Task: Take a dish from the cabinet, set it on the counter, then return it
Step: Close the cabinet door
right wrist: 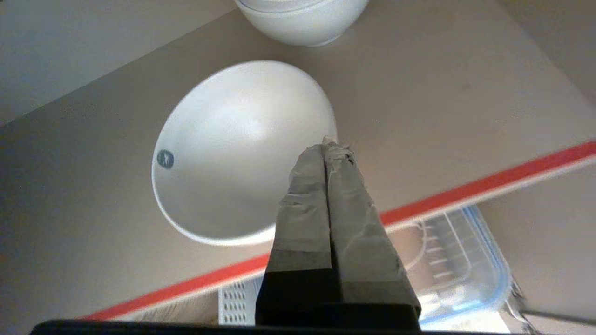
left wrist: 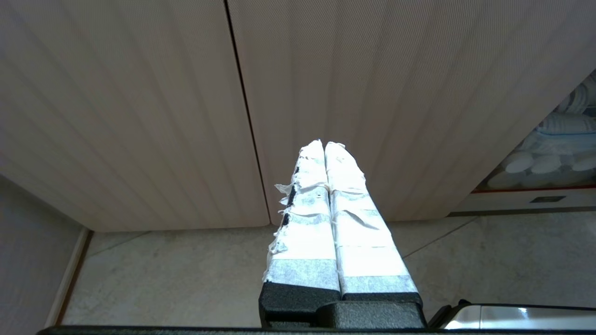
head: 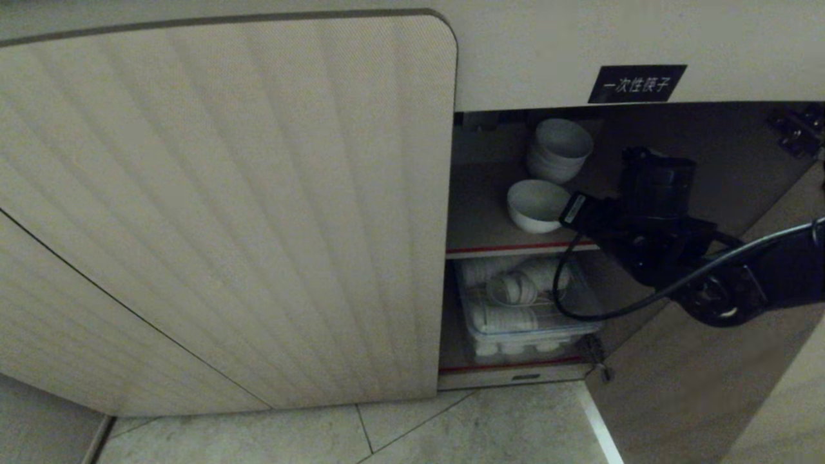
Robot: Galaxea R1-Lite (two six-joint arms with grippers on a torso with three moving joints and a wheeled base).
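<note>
Dish: white bowl (right wrist: 233,153) near the red front edge of the cabinet (head: 225,212) shelf.
Right gripper (right wrist: 329,146): jaws pressed together, empty, tips over the rim.
Advice: spread them first, then straddle the rim.

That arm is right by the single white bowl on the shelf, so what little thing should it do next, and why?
Probably open its fingers. The right gripper hovers at the rim of the lone bowl on the cabinet's red-edged shelf, but its taped fingers are pressed together, holding nothing. They would need to part before they can straddle the rim.
</note>
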